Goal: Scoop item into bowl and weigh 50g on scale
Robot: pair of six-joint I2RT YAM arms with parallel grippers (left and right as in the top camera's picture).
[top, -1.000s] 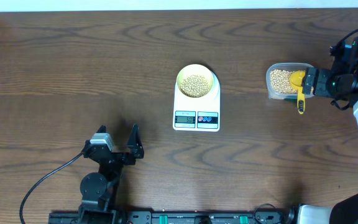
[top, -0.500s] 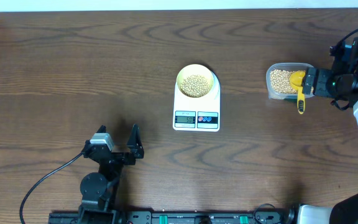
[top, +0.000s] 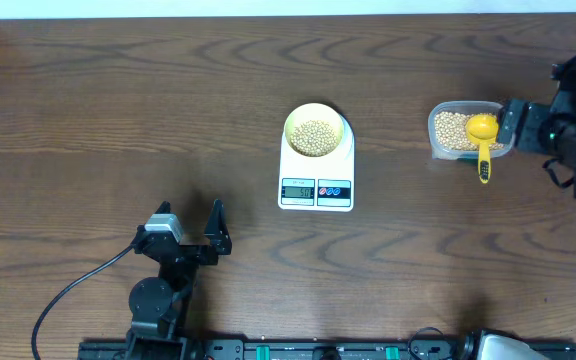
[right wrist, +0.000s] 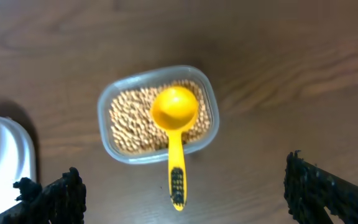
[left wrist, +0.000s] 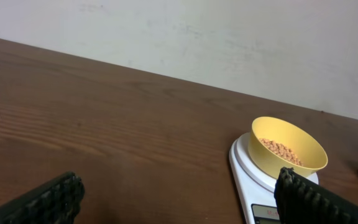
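Note:
The pale yellow-green bowl [top: 290, 128] stands on the white scale [top: 315, 170] at the table's middle and holds a layer of tan beans [top: 315, 137]. Bowl [left wrist: 272, 165], beans [left wrist: 281, 150] and scale [left wrist: 244, 165] also show in the left wrist view. The scale's display is lit but too small to read. My right gripper [top: 516, 126] [right wrist: 188, 208] is open and empty, just right of the tub and clear of the scoop. My left gripper [top: 190, 222] [left wrist: 176, 208] is open and empty, resting near the front left.
A clear plastic tub [top: 433, 140] [right wrist: 104, 134] of beans [right wrist: 129, 121] sits right of the scale. A yellow scoop [top: 482, 127] [right wrist: 174, 109] lies in it, bowl up on the beans, handle over the near rim. A black cable runs at the front left.
My right gripper has risen, away from the scoop. The scoop stays lying in the tub. The left arm has not moved.

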